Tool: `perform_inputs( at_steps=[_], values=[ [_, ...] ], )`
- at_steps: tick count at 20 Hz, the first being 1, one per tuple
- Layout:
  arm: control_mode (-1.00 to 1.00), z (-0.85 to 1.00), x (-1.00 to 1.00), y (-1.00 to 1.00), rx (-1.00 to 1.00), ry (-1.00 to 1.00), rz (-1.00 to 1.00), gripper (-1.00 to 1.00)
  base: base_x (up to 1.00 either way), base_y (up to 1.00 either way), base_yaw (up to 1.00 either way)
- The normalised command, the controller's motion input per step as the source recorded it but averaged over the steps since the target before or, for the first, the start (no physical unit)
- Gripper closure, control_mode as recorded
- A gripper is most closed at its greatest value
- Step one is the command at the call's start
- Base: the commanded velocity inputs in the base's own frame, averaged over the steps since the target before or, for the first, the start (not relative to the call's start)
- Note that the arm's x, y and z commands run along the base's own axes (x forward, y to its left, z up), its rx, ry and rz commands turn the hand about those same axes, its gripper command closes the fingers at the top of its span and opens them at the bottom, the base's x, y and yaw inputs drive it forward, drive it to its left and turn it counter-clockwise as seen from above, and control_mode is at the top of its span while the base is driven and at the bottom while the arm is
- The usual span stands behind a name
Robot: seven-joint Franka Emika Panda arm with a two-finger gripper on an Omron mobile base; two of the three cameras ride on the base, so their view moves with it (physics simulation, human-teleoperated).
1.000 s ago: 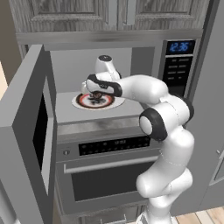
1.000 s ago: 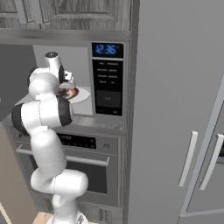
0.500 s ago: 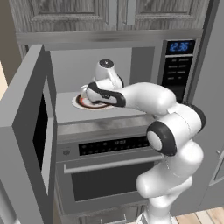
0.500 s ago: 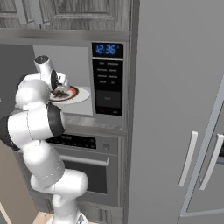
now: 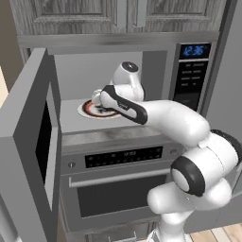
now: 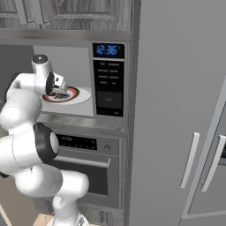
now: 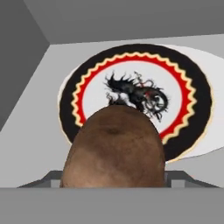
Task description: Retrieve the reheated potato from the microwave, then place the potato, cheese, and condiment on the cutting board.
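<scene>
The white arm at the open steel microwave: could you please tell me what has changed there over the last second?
The white arm's elbow swung out right and lower while its hand drew back toward the opening of the stainless-steel microwave, over the round patterned plate. The brown potato sits close before the hand camera; a grasp cannot be confirmed. The door stayed open, the plate in place.

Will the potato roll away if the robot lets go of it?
Probably a little: the potato looks round and smooth, so it may wobble or roll. The plate below looks flat, with no rim to stop it. It seems firm, not squishy.
</scene>
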Motion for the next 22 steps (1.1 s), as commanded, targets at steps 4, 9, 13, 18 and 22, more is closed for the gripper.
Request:
perform_inputs(
  at_steps=[4, 9, 13, 18, 22],
  values=[
    [-1.0, 0.21, -0.7, -0.11, 0.01, 0.0, 0.04, 1.0, 0.0, 0.0, 0.0],
    [-1.0, 0.26, -0.68, -0.12, 0.01, 0.0, 0.03, 1.0, 0.0, 0.0, 0.0],
    [-1.0, 0.22, -0.77, -0.17, 0.0, 0.0, 0.06, 1.0, 0.0, 0.0, 0.0],
    [-1.0, 0.09, -0.8, -0.27, 0.0, 0.0, 0.04, 1.0, 0.0, 0.0, 0.0],
    [-1.0, 0.0, -0.82, -0.39, 0.0, 0.0, 0.0, 1.0, 0.0, 0.0, 0.0]
  ],
)
